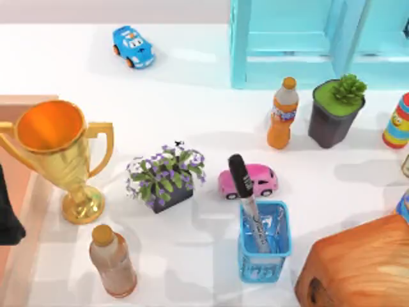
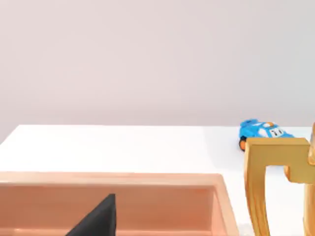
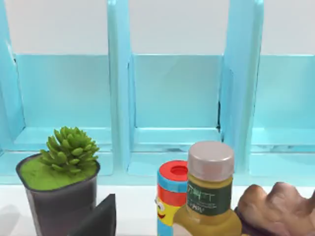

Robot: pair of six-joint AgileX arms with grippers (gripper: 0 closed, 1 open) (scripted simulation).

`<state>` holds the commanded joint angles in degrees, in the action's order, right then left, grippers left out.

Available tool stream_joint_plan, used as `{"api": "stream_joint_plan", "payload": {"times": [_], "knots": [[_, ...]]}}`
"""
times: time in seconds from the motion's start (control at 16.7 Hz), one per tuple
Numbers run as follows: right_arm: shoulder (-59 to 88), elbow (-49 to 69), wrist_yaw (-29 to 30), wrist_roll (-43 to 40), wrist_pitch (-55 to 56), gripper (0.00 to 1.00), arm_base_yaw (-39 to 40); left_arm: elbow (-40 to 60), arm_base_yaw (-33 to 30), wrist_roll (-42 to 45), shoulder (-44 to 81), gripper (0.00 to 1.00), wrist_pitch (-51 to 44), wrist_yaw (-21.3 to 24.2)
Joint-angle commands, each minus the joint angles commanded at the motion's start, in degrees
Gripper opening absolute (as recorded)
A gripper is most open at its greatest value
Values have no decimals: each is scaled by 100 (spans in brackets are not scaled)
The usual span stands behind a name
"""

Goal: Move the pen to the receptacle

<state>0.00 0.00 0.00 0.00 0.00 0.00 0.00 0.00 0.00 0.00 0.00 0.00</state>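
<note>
From above, the pen stands tilted in the blue mesh receptacle, black cap up, just in front of the pink toy car on the white tabletop.

The left wrist view shows a gold trophy and a blue toy car; that arm's claw state cannot be told.

The right wrist view shows a potted succulent before a blue shelf; its claw state cannot be told either.

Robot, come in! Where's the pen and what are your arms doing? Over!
Pen standing in the blue mesh basket, cap up, leaning toward the pink toy car. Nothing holding it. Nothing in the way.
</note>
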Motion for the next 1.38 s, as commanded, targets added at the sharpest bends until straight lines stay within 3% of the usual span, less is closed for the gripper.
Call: {"api": "stream_joint_plan", "payload": {"times": [0.36, 1.02, 1.38], "knots": [[0, 0, 0, 0, 0, 100, 0, 284, -434, -267, 535, 100, 201, 95], [0, 0, 0, 0, 0, 100, 0, 2035, -3261, -2070, 4432, 100, 1398, 694], [0, 0, 0, 0, 0, 100, 0, 2349, -4454, -2980, 6419, 100, 1707, 921]]}}
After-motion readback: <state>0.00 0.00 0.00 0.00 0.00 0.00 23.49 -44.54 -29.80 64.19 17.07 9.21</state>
